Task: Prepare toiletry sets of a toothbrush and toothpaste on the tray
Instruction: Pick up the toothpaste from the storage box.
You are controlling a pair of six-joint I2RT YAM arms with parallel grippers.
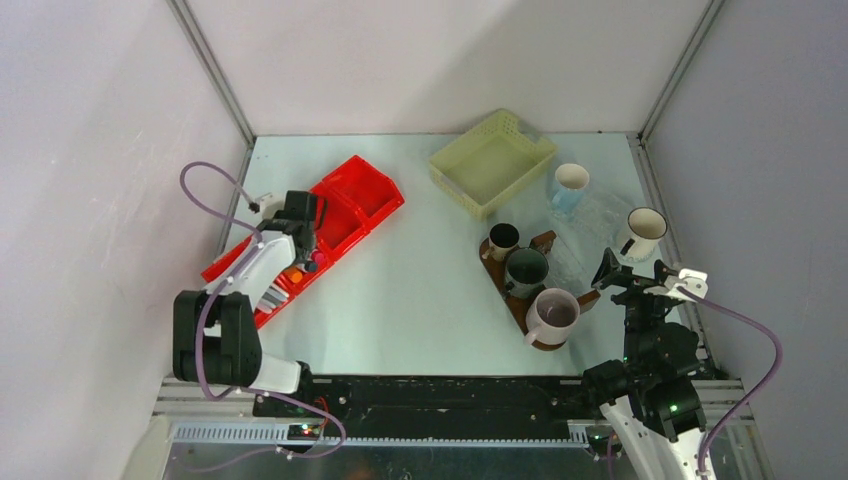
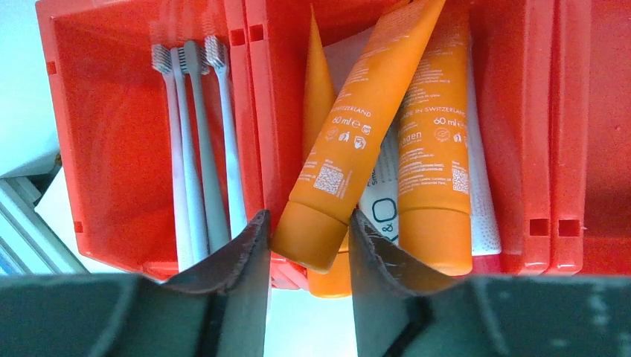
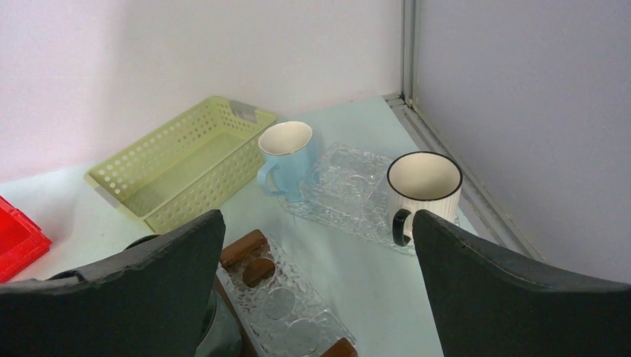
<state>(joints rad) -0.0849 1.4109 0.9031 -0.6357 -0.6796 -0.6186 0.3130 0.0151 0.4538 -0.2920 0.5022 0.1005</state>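
My left end effector point(image 2: 308, 224) pinches an orange tube point(image 2: 364, 126) by its cap end in the red bin point(image 2: 97, 89); my right end effector point(image 3: 316, 223) hangs spread and empty. The tray point(image 1: 546, 239) carries three mugs point(image 1: 527, 268) but no brush or paste that I can see, so I judge every set undone

Your left arm point(image 1: 262, 262): white links between black joint housings, a mauve cable point(image 1: 184, 183) looping off it. Your right arm point(image 1: 655, 338): black housings, white base link, a second mauve cable point(image 1: 750, 322). Fingers point(image 2: 238, 282): dark grey, wedge-shaped, scuffed edges.
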